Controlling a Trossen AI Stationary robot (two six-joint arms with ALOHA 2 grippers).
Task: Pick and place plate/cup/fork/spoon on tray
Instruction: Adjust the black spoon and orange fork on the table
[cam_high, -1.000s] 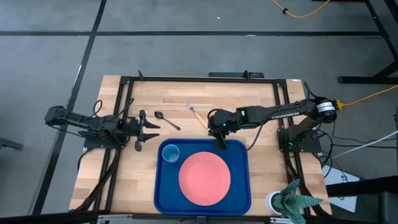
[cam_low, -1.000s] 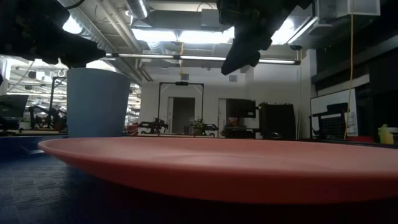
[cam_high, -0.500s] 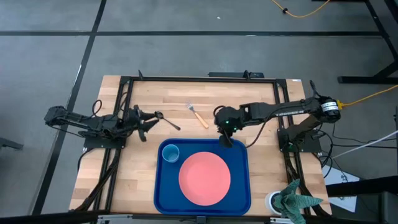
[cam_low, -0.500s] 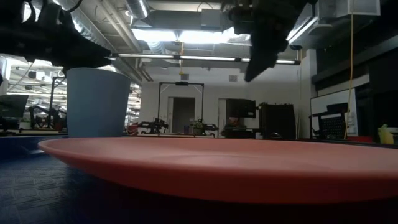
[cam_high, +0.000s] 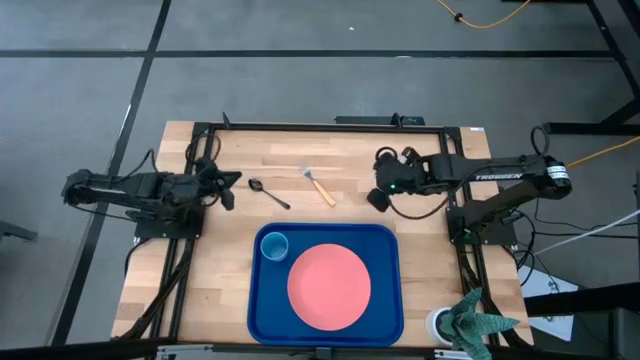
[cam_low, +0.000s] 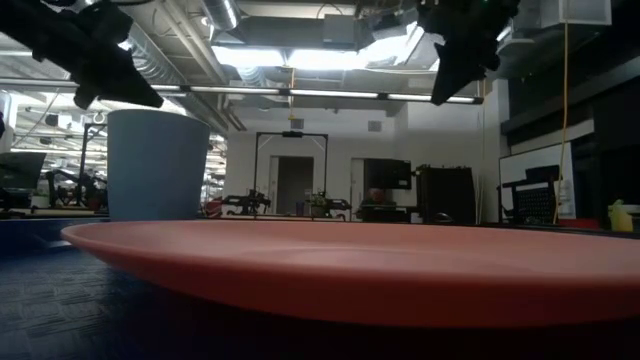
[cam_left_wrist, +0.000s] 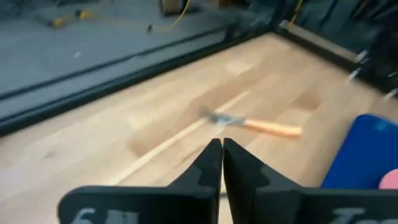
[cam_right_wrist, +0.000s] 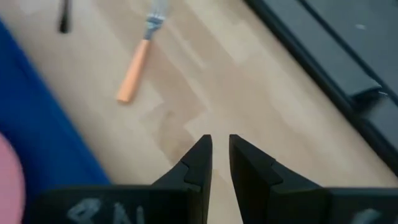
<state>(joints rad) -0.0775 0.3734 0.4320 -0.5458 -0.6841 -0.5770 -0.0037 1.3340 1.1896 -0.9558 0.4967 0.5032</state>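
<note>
The salmon-pink plate and the light-blue cup rest inside the dark-blue tray at the table's near middle. Beyond the tray, the dark spoon and the tan-handled fork lie flat on the wood. My left gripper hovers left of the spoon, shut, with nothing between its fingers. My right gripper hangs right of the fork, past the tray's far right corner. Its fingers stand slightly apart over bare wood.
A white container with a green plant stands at the table's near right corner. Black frame rails run along the left, right and far sides. Bare wood lies between the fork and my right gripper.
My left gripper has reached toward the spoon, then drawn back toward the table's left and far edges and shut on nothing. The spoon has stayed where it was. My right gripper has gone from the tray's far rim toward the table's right and far edges.
</note>
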